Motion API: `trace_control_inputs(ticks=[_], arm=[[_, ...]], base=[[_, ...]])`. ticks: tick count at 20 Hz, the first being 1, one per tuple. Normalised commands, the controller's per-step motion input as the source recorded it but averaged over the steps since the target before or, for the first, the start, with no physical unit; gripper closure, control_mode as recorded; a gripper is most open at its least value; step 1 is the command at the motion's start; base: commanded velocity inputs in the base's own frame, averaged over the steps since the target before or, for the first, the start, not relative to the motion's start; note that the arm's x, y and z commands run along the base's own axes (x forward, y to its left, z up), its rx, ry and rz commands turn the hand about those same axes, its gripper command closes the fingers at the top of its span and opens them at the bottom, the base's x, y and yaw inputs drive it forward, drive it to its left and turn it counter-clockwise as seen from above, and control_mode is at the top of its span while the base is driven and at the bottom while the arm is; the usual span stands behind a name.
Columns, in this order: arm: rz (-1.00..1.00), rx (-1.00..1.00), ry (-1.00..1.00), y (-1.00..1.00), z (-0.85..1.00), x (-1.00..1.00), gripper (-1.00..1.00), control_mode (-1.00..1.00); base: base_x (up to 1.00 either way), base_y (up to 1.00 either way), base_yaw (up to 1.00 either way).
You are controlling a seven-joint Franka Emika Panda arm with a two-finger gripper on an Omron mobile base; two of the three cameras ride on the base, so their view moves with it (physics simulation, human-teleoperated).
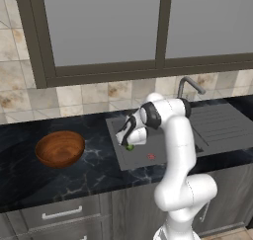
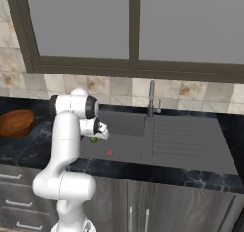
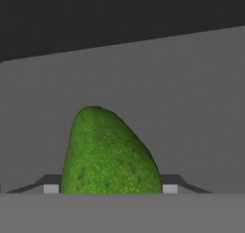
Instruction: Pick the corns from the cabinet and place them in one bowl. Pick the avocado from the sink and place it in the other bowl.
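Note:
The avocado (image 3: 110,155), green and speckled, stands on the floor of the dark grey sink (image 1: 118,161) between my fingertips (image 3: 51,189), which touch both of its sides. From the base views my gripper (image 1: 129,144) (image 2: 96,137) reaches down into the basin's left part, with a bit of the avocado (image 1: 130,147) (image 2: 94,139) showing under it. The other bowl (image 1: 60,148) (image 2: 16,122), reddish-brown wood, sits empty on the black counter left of the sink. The corns, the cabinet and the bowl for the corns are out of view.
A tiny red item (image 1: 151,156) (image 2: 109,152) lies on the sink floor to the right of the gripper. The curved grey faucet (image 1: 190,86) (image 2: 151,98) rises behind the basin, and a ribbed drainboard (image 1: 217,125) (image 2: 186,135) lies to its right. A dark-framed window spans the wall above.

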Motion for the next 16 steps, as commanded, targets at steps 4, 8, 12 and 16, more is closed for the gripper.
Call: trace_control_inputs(ticks=[4, 8, 12, 16], arm=[[0.0, -0.07, -0.03, -0.01, 0.56, -0.31, 1.0, -1.0], [0.0, -0.03, -0.07, 0.04, 0.82, -0.27, 1.0, -1.0], [-0.04, 0.12, -0.04, -0.13, 0.75, -0.32, 1.0, -1.0], [-0.02, 0.12, -0.01, -0.07, 1.0, -0.33, 1.0, -1.0]], base=[[0.0, 0.0, 0.0], [0.0, 0.0, 0.0], [0.0, 0.0, 0.0], [0.0, 0.0, 0.0]])
